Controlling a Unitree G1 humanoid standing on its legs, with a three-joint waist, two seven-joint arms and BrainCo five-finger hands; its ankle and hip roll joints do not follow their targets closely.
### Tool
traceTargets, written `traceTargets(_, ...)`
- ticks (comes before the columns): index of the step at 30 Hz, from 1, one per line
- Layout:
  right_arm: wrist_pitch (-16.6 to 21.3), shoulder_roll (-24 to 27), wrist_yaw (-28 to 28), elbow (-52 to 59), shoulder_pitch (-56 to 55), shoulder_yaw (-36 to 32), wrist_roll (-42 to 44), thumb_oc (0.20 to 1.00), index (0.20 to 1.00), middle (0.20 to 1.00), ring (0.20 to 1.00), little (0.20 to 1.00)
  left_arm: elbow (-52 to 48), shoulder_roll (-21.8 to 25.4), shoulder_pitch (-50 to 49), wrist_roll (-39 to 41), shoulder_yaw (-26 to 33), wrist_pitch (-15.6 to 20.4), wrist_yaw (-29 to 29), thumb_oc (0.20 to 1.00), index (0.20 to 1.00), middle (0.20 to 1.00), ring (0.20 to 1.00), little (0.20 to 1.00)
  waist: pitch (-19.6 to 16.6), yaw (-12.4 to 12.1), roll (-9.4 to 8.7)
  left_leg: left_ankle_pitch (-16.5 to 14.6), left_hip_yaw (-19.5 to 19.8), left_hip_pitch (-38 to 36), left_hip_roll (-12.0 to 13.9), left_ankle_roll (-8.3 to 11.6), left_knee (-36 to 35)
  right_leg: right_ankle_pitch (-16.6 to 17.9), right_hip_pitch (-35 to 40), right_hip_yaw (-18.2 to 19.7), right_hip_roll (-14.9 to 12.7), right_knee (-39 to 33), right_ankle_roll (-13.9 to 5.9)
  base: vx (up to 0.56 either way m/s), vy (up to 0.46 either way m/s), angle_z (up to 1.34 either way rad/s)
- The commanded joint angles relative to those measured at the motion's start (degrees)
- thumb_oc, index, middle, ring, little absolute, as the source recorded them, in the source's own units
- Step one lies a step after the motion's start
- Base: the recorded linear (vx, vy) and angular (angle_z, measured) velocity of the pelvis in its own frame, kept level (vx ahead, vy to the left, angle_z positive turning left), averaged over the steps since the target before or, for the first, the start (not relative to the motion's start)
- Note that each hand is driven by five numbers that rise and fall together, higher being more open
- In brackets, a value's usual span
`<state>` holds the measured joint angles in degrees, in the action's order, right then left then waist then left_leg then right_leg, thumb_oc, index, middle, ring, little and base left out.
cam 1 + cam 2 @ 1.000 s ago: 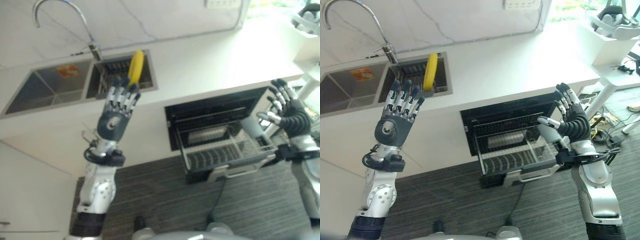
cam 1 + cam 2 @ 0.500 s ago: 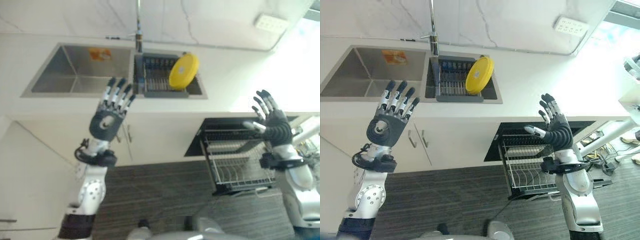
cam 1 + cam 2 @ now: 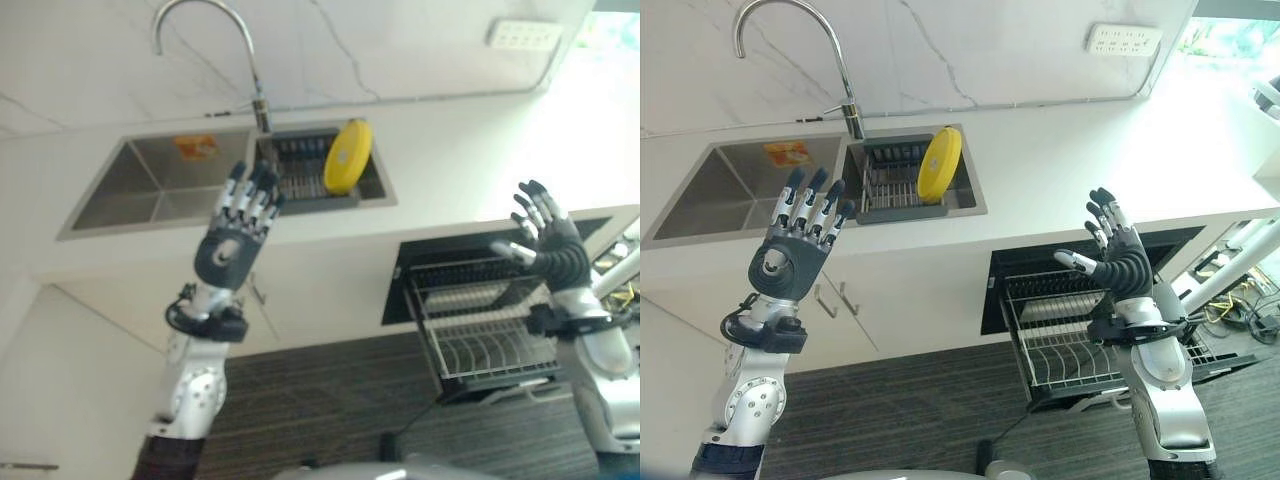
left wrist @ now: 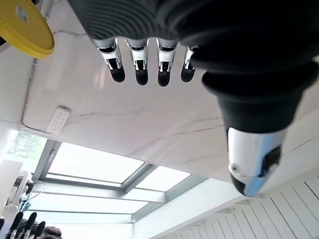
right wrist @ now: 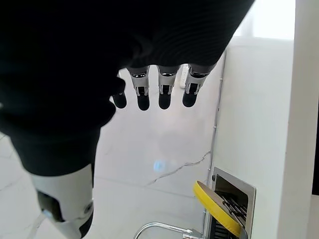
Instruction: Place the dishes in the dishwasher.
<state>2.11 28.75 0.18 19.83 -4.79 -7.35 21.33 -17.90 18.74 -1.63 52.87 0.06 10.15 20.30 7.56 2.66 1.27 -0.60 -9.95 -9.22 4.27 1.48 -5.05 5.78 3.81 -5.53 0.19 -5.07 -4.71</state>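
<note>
Yellow plate (image 3: 939, 164) stands on edge in dark rack (image 3: 888, 196) inside right sink basin (image 3: 977, 198), beside faucet (image 3: 845, 95). We see left robot hand (image 3: 800, 246) raised before counter (image 3: 1070, 165), fingers straight, holding nothing. Right robot hand (image 3: 1119, 257) spread wide, empty, above pulled-out dishwasher rack (image 3: 1065, 342).

We see the plate (image 3: 939, 164) upright in the sink rack (image 3: 890, 190) — the dishwasher rack (image 3: 1065, 340) pulled out lower right.
</note>
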Motion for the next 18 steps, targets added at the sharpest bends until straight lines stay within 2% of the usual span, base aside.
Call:
traceTargets(1,1.9,0.7,-0.2,2.2,3.3,-2.6,0.5,1.0,1.0,1.0,1.0,1.0,-1.1,2.6,2.3,1.2,1.2,2.9,0.3,1.0,1.0,1.0,1.0,1.0,-0.6,0.7,-2.84,-5.0,0.9,2.4,-5.0,-0.24,6.8,-9.1,3.6,-1.3,0.8,3.0,1.28,0.02,-0.093,0.06)
traceTargets(3,2.1,1.3,0.0,2.0,3.4,-2.8,0.3,1.0,1.0,1.0,1.0,1.0,-1.6,2.6,2.1,1.3,1.2,3.1,0.4,1.0,1.0,1.0,1.0,1.0,0.4,0.4,-3.95,-5.1,0.5,7.1,-4.8,0.74,17.4,-9.3,3.6,-1.1,-0.2,3.8,2.22,-0.04,-0.082,0.16)
traceTargets(5,1.9,1.4,0.0,2.3,3.4,-3.0,0.0,1.0,1.0,1.0,1.0,1.0,-2.0,2.1,2.2,1.2,1.1,2.8,0.8,1.0,1.0,1.0,1.0,1.0,1.5,0.1,-4.18,-2.0,0.3,12.4,-2.7,2.42,23.8,-9.1,3.5,-1.1,-0.3,4.5,2.82,-0.01,-0.017,0.2)
traceTargets(6,1.7,1.4,0.0,2.4,3.6,-3.0,-0.2,1.0,1.0,1.0,1.0,1.0,-2.2,2.2,2.1,1.4,1.3,2.6,0.9,1.0,1.0,1.0,1.0,1.0,1.9,0.1,-3.95,-1.2,-0.5,13.1,-1.1,2.57,21.0,-9.5,3.8,-1.1,-0.2,4.6,2.54,0.06,0.066,0.13)
traceTargets(7,1.6,1.5,-0.1,2.3,3.8,-3.0,-0.3,1.0,1.0,1.0,1.0,1.0,-2.2,2.3,1.9,1.6,1.5,2.6,0.9,1.0,1.0,1.0,1.0,1.0,2.0,0.0,-3.82,-1.1,-0.9,13.1,-0.6,2.5,19.1,-9.6,4.0,-0.9,-0.2,4.6,2.35,0.15,0.138,0.14)
traceTargets(8,1.7,1.6,0.1,2.1,3.9,-2.7,-0.2,1.0,1.0,1.0,1.0,1.0,-2.1,2.5,1.3,1.9,2.0,2.8,1.0,1.0,1.0,1.0,1.0,1.0,2.1,-0.3,-3.35,-0.1,-0.8,12.7,0.1,2.66,13.7,-10.0,4.8,-0.3,0.0,4.0,1.75,0.19,0.181,0.07)
traceTargets(11,2.2,2.4,1.5,2.3,3.0,-3.2,0.4,1.0,1.0,1.0,1.0,1.0,-1.3,2.5,0.0,2.2,2.7,4.2,1.4,1.0,1.0,1.0,1.0,1.0,2.3,-1.1,-1.98,8.2,1.1,13.1,2.5,5.0,2.0,-11.2,8.0,2.5,1.4,1.6,1.35,0.24,0.216,-0.22)
traceTargets(12,2.4,2.7,2.1,2.3,2.7,-3.6,0.7,1.0,1.0,1.0,1.0,1.0,-1.0,2.3,0.0,1.4,2.8,4.8,1.5,1.0,1.0,1.0,1.0,1.0,2.3,-1.2,-1.88,8.9,0.8,13.7,2.9,5.31,1.9,-11.5,8.9,3.0,1.4,0.8,1.36,0.21,0.214,-0.3)
traceTargets(13,2.5,3.2,2.0,2.2,2.8,-3.6,1.0,1.0,1.0,1.0,1.0,1.0,-0.6,2.1,0.1,0.5,2.7,5.4,1.4,1.0,1.0,1.0,1.0,1.0,2.2,-1.0,-2.0,7.4,0.1,13.2,2.6,4.8,1.7,-11.5,9.0,3.1,1.1,0.3,1.28,0.18,0.21,-0.42)
traceTargets(15,3.4,3.4,3.5,2.0,2.2,-4.4,1.9,1.0,1.0,1.0,1.0,1.0,-0.1,2.4,0.3,0.3,2.6,6.3,0.1,1.0,1.0,1.0,1.0,1.0,1.6,-1.0,-1.52,6.9,-1.4,13.0,3.0,5.08,0.5,-11.6,9.7,1.6,-0.1,0.1,0.34,0.19,0.252,-0.52)
traceTargets(18,3.6,3.6,3.8,2.6,1.7,-4.7,1.8,1.0,1.0,1.0,1.0,1.0,-0.1,2.5,0.7,-0.2,3.0,5.7,-0.6,1.0,1.0,1.0,1.0,1.0,0.7,-1.5,-1.87,5.1,-1.2,11.4,1.7,4.07,0.3,-11.6,10.1,0.5,-1.6,0.1,-0.55,0.16,0.183,-0.44)
